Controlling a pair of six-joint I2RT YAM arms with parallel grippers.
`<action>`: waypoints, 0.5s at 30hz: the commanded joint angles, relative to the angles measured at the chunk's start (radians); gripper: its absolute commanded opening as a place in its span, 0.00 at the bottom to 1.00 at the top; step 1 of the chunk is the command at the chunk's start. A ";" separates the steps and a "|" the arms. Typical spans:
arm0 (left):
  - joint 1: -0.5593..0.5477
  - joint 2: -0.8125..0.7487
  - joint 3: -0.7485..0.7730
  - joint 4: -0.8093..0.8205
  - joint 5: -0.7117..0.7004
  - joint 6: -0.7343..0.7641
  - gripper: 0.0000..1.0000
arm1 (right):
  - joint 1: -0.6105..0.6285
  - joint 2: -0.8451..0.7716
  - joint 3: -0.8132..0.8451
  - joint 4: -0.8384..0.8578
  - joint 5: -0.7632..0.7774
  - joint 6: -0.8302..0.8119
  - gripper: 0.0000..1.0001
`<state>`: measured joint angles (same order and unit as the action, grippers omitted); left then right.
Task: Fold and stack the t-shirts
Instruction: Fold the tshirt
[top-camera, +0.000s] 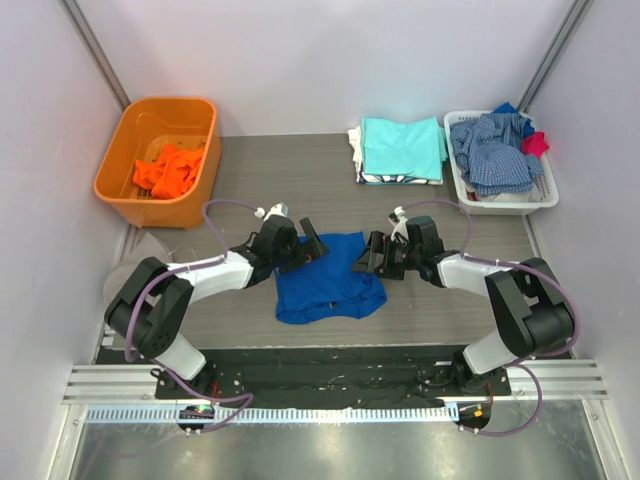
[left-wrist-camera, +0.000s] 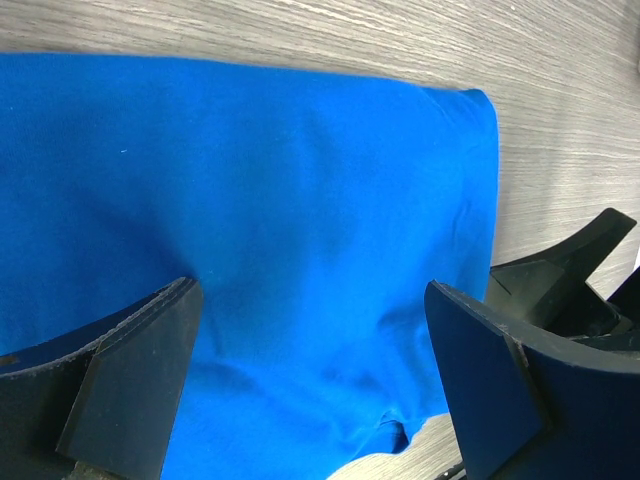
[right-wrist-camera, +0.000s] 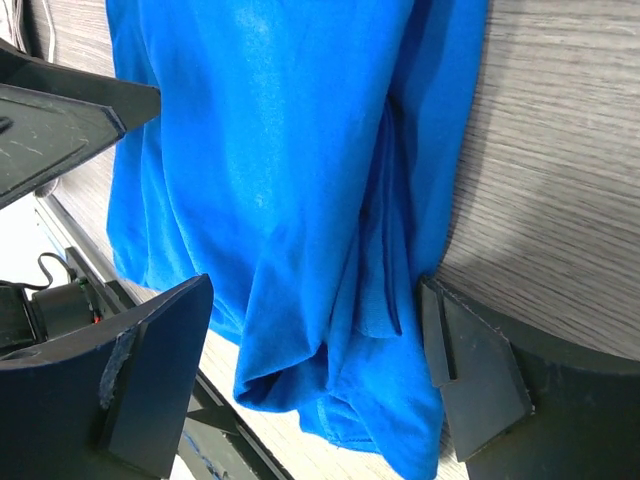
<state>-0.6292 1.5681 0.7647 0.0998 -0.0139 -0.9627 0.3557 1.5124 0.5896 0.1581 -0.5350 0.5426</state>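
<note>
Blue t-shirt (top-camera: 330, 290) lay mid-frame.
Its upper edge was flanked by left gripper (top-camera: 305, 248) and right gripper (top-camera: 368, 254), equally near, jaws apart.

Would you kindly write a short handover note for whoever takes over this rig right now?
Left gripper: open, empty, over the left edge of the blue t-shirt.
Right gripper: open, empty, at the shirt's right edge.
Blue t-shirt: rumpled on the table between the arms, not neatly folded.
Done: aqua t-shirt lies folded on top of the stack at the back.
Left: fold and stack the blue one. Orange cloth lies in the orange bin; the white basket holds a checked garment.
</note>
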 joint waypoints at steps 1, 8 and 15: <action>-0.003 -0.031 -0.015 0.034 -0.004 -0.008 1.00 | 0.000 0.046 -0.048 -0.058 0.018 0.008 0.91; -0.003 -0.036 -0.028 0.038 -0.006 -0.013 1.00 | 0.000 0.081 -0.037 -0.080 -0.006 -0.003 0.85; -0.001 -0.028 -0.038 0.054 -0.003 -0.025 1.00 | 0.000 0.092 -0.010 -0.149 -0.010 -0.043 0.82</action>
<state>-0.6292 1.5612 0.7410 0.1196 -0.0143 -0.9707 0.3500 1.5543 0.5987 0.1806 -0.5816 0.5488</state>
